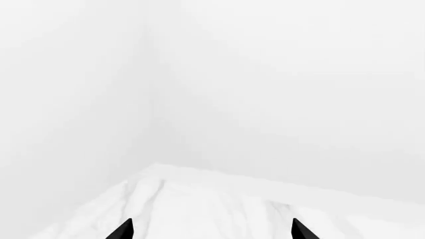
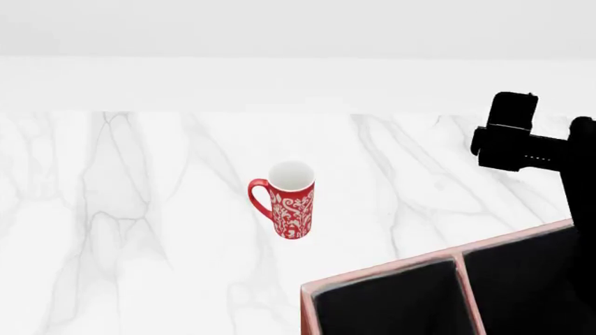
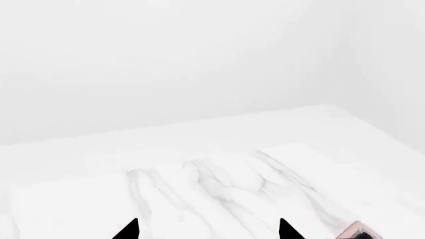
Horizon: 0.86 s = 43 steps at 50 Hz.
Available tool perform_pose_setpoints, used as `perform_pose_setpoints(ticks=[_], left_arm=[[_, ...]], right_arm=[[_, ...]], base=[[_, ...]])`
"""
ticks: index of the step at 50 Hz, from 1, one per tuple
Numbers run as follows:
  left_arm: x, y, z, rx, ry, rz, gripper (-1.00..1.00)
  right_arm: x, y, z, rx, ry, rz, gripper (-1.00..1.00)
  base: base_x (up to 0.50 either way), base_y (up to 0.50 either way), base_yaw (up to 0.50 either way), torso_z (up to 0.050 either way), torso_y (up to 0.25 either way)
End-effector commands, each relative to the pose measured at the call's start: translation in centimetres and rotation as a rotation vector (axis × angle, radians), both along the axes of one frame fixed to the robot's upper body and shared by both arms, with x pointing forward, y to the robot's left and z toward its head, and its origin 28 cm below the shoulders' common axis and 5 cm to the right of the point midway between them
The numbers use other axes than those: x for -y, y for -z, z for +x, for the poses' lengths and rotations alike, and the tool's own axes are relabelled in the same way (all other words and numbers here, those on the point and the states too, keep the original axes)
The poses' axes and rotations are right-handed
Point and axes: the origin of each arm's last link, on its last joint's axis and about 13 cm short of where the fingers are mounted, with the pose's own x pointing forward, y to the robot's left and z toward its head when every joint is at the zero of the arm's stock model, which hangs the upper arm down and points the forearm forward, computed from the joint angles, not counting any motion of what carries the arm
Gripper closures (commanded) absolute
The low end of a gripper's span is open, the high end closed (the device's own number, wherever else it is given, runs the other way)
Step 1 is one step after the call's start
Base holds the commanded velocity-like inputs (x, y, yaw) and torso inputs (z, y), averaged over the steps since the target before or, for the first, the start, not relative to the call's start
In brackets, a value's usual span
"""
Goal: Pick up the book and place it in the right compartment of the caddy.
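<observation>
1. Standing upright on the glossy white marble desk (image 2: 139, 209), grey-veined, is a tall cylindrical red mug (image 2: 292, 199) with white floral pattern, white inside, its loop handle facing left
2. The caddy (image 2: 391, 271) fills the lower right of the head view: pale pink rims, a slim divider, two matte black-lined compartments, both showing only black
3. The book appears in no view
4. Left pincer (image 1: 211, 230): two pointed black tips spread apart, released, over a desk corner
5. Right pincer (image 3: 207, 230): tips likewise parted, nothing between them; a pink caddy corner sits near
</observation>
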Motion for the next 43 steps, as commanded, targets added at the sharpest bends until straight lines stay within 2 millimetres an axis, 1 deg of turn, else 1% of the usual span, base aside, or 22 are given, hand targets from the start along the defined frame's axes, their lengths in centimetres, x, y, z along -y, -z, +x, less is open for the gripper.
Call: perform_pose_setpoints(ticks=[1, 3, 5, 7, 8, 10, 11, 12, 17, 23, 27, 33, 43], left_arm=[[4.9, -4.6, 5.2, -0.043, 0.398, 0.124, -1.0], [5.4, -5.0, 6.0, -0.041, 0.446, 0.107, -1.0], [6.3, -5.5, 7.3, -0.047, 0.486, 0.146, -1.0], [7.0, -5.8, 8.0, -0.046, 0.521, 0.159, -1.0], [7.7, -6.1, 8.6, -0.046, 0.557, 0.166, -1.0], [8.1, -6.3, 9.1, -0.039, 0.569, 0.169, -1.0], [8.7, -6.6, 9.7, -0.038, 0.608, 0.17, -1.0], [8.7, -6.6, 9.7, -0.038, 0.608, 0.17, -1.0], [10.0, -6.9, 10.4, -0.032, 0.649, 0.192, -1.0], [10.8, -7.1, 10.7, -0.026, 0.681, 0.201, -1.0], [11.3, -7.2, 10.9, -0.024, 0.698, 0.208, -1.0], [11.8, -7.3, 10.9, -0.017, 0.712, 0.217, -1.0], [11.9, -7.1, 11.0, -0.022, 0.708, 0.231, -1.0]], right_arm=[[-3.5, 0.1, 1.6, 0.055, -0.09, -0.032, -1.0], [-3.6, 0.1, 1.8, 0.053, -0.096, -0.028, -1.0], [-3.9, 0.2, 1.9, 0.054, -0.101, -0.031, -1.0], [-4.0, 0.2, 2.0, 0.052, -0.107, -0.032, -1.0], [-4.2, 0.3, 2.1, 0.052, -0.111, -0.033, -1.0], [-4.3, 0.3, 2.1, 0.05, -0.118, -0.031, -1.0], [-4.6, 0.4, 2.1, 0.051, -0.129, -0.03, -1.0], [-4.8, 0.4, 2.1, 0.052, -0.133, -0.031, -1.0], [-5.8, 0.4, 2.1, 0.066, -0.163, -0.042, -1.0], [-7.0, 0.3, 1.7, 0.084, -0.207, -0.055, -1.0], [-7.5, 0.5, 1.7, 0.085, -0.226, -0.063, -1.0], [-7.8, 0.6, 1.6, 0.085, -0.24, -0.068, -1.0], [-7.6, 0.8, 1.8, 0.078, -0.239, -0.067, -1.0]], base=[[0.0, 0.0, 0.0, 0.0, 0.0], [0.0, 0.0, 0.0, 0.0, 0.0], [0.0, 0.0, 0.0, 0.0, 0.0], [0.0, 0.0, 0.0, 0.0, 0.0], [0.0, 0.0, 0.0, 0.0, 0.0], [0.0, 0.0, 0.0, 0.0, 0.0], [0.0, 0.0, 0.0, 0.0, 0.0], [0.0, 0.0, 0.0, 0.0, 0.0], [0.0, 0.0, 0.0, 0.0, 0.0], [0.0, 0.0, 0.0, 0.0, 0.0], [0.0, 0.0, 0.0, 0.0, 0.0], [0.0, 0.0, 0.0, 0.0, 0.0], [0.0, 0.0, 0.0, 0.0, 0.0]])
